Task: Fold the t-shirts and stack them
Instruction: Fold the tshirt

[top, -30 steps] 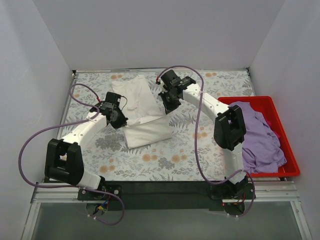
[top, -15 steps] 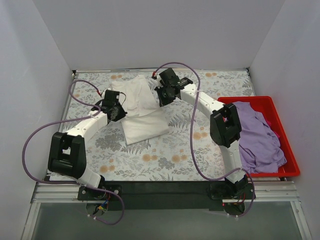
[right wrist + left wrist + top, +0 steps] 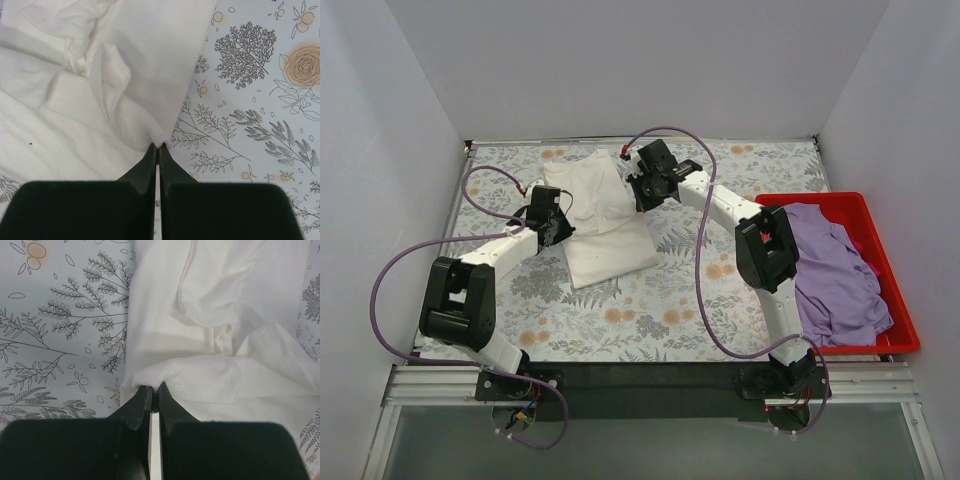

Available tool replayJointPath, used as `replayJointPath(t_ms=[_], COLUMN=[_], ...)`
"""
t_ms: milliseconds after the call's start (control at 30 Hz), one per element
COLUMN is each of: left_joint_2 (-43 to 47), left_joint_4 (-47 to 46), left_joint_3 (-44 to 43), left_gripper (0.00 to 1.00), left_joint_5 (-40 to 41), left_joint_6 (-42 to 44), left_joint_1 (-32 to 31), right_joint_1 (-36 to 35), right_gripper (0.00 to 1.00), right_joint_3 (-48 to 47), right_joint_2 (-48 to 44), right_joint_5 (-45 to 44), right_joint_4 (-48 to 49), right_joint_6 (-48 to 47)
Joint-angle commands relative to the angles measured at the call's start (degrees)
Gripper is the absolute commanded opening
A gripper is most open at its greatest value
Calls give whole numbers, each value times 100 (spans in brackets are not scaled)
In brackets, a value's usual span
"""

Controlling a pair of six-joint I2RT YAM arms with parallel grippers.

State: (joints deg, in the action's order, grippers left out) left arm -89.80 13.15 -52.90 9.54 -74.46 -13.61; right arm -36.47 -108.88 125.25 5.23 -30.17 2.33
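The white t-shirt (image 3: 605, 220) lies partly folded on the floral tablecloth, left of centre at the back; its graphic is hidden. My left gripper (image 3: 558, 226) is shut on the shirt's left edge, and the pinched fold shows in the left wrist view (image 3: 154, 386). My right gripper (image 3: 642, 198) is shut on the shirt's right edge, seen pinched in the right wrist view (image 3: 159, 145). The white cloth fills only part of both wrist views (image 3: 225, 340) (image 3: 75, 100). The lavender t-shirt (image 3: 835, 270) lies crumpled in the red bin.
The red bin (image 3: 898, 290) sits at the table's right edge. The floral tablecloth (image 3: 670, 300) covers the table. White walls enclose the back and sides. Purple cables loop over both arms.
Both grippers have carried the shirt's edges toward the back of the table, folding its near part over. The shirt still lies in about the same place.
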Motion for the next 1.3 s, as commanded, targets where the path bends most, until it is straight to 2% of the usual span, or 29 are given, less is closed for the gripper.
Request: replayJointPath(t_ms=[0, 267, 367, 500, 533, 600, 633, 700, 733, 867, 933, 967, 1267], left_joint_2=[94, -284, -310, -91, 5, 295, 401, 770, 884, 1412, 1570, 1588, 895], left_joint_4=[-505, -743, -814, -831, -849, -823, -796, -735, -691, -489, -418, -401, -497], left_joint_3=[140, 246, 254, 176, 158, 114, 122, 184, 219, 544, 815, 886, 1536], left_gripper=[0, 0, 1, 17, 29, 41, 51, 61, 62, 63, 56, 49, 34], left_joint_5=[66, 83, 153, 118, 83, 83, 83, 31, -13, -215, -225, -242, -594], left_joint_6=[107, 54, 54, 177, 299, 414, 475, 485, 441, 187, 55, -103, -552], left_joint_1=[51, 60, 51, 51, 51, 42, 42, 25, 7, -405, -607, -791, -1575], right_joint_1=[70, 122, 131, 123, 122, 114, 96, 61, 35, -132, -238, -281, -396], right_gripper=[1, 2, 10, 17, 19, 27, 30, 31, 31, 30, 28, 26, 22], right_joint_3=[139, 200, 209, 183, 174, 174, 183, 235, 262, 612, 736, 789, 772], right_joint_2=[52, 280, 298, 123, 53, -158, -202, -361, -405, -563, -572, -572, -90], right_joint_5=[-5, -57, -75, -49, -40, -22, -14, 65, 91, 459, 557, 627, 1015], right_joint_4=[398, 486, 504, 512, 521, 556, 556, 565, 565, 662, 758, 802, 1092], right_joint_6=[-110, -127, -127, -101, -101, -57, -40, 4, 22, 154, 259, 294, 602])
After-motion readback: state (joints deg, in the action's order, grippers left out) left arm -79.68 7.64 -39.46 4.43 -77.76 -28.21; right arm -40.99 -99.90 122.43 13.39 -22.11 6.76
